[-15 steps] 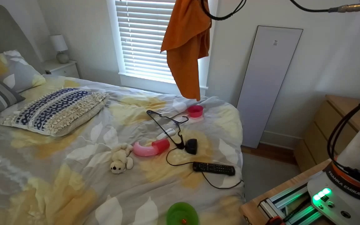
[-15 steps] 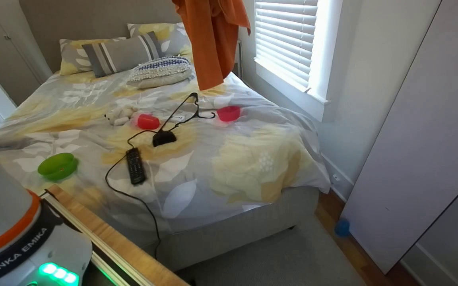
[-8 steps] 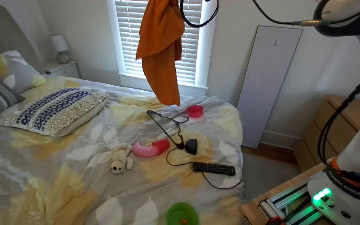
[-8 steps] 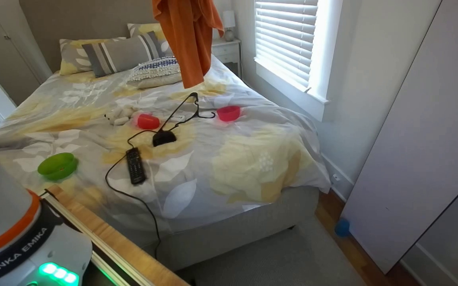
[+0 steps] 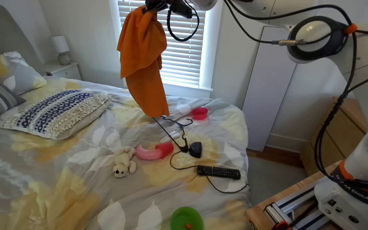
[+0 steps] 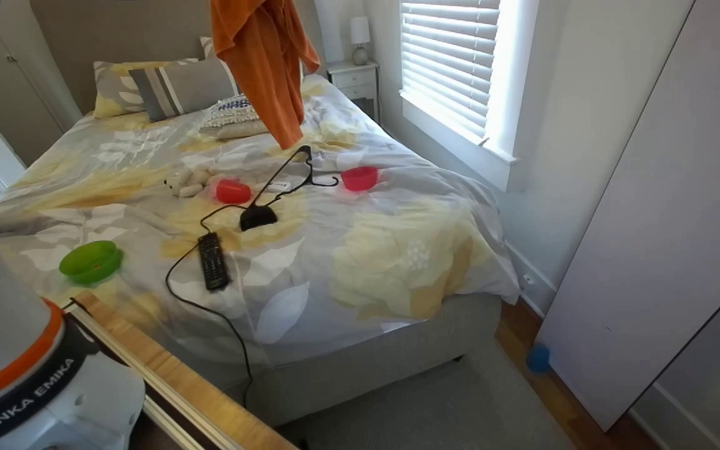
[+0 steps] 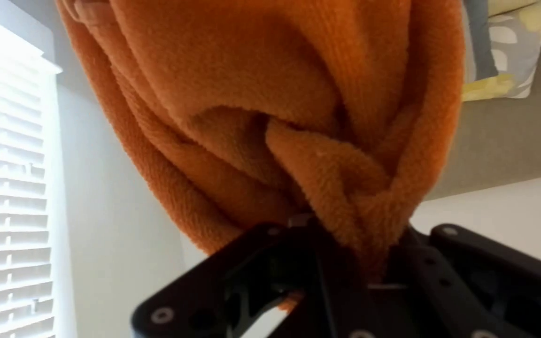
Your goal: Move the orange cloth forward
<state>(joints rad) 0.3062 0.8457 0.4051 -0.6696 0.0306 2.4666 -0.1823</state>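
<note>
The orange cloth hangs in loose folds above the bed, in front of the window. It also hangs in an exterior view, its top cut off by the frame edge. My gripper is at the top edge of an exterior view, at the cloth's upper end. In the wrist view the black gripper is shut on a bunched part of the cloth, which fills most of that view. The cloth's lower tip overlaps the far end of the hanger in an exterior view; I see no clear contact with the bed.
On the bed lie a black hanger, a black remote, a pink-red curved piece, a white plush toy, a red cup and a green bowl. A fringed pillow lies farther back.
The cloth has moved left in both exterior views with the gripper and sunk lower. The arm and gripper have come into view in an exterior view. The base's green lights have gone out.
</note>
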